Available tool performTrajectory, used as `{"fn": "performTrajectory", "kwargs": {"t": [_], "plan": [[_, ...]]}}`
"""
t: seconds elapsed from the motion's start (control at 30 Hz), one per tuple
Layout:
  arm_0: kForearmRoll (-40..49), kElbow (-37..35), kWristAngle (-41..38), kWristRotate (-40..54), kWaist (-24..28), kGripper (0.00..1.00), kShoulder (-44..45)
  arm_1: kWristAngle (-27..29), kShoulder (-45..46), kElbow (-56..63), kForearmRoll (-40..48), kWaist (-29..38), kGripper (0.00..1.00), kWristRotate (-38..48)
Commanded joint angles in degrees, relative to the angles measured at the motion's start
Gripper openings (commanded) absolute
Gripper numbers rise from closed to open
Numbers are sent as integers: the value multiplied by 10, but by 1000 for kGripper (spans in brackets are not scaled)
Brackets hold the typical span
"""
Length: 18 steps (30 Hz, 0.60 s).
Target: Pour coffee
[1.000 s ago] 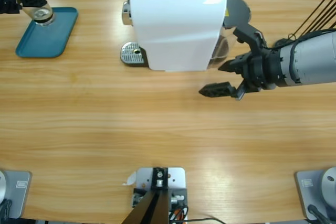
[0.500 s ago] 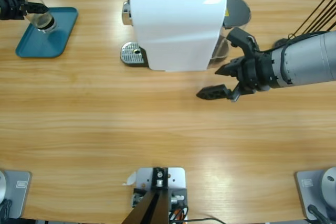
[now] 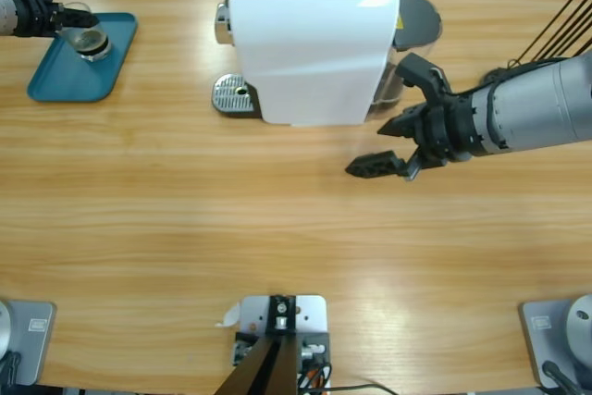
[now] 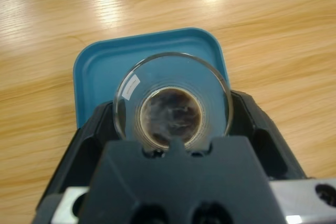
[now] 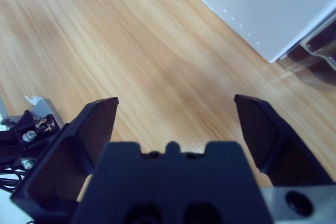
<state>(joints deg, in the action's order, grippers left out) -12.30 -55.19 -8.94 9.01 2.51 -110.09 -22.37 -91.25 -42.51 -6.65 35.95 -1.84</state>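
Wood-grain tabletop (image 3: 185, 210) is seen across the whole high view, pale and streaked with light. At about 12 o'clock a white coffee machine (image 3: 310, 43) is placed, with its round metal drip grate (image 3: 234, 95) at its 9 o'clock side. At 10 o'clock, near the table's far corner, a teal tray (image 3: 69, 71) is laid. Over the tray's upper part a small clear drinking glass (image 4: 172, 100) is gripped between the jaws of the left gripper (image 3: 72, 20), which are closed against its sides. The coffee (image 4: 170, 116) is seen through the glass's mouth as a shallow dark brown layer at the bottom; whether the glass is touching the tray cannot be told. At 3 o'clock the right gripper (image 3: 393, 145) is held above bare wood, just beside the machine's lower right corner, its jaws spread wide with nothing between them. In the right wrist view the machine's white body and a dark clear container (image 5: 315, 59) are shown at 2 o'clock.
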Motion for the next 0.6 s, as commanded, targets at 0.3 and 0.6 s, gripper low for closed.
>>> {"fn": "performTrajectory", "kwargs": {"t": [0.3,0.6], "plan": [[-4,-9,-46,-42,20,1000,-34,2,-14,-9,4,-6,1000,-7],[-2,8,-25,-12,16,1000,-1,1,-12,-9,4,-6,1000,-7]]}}
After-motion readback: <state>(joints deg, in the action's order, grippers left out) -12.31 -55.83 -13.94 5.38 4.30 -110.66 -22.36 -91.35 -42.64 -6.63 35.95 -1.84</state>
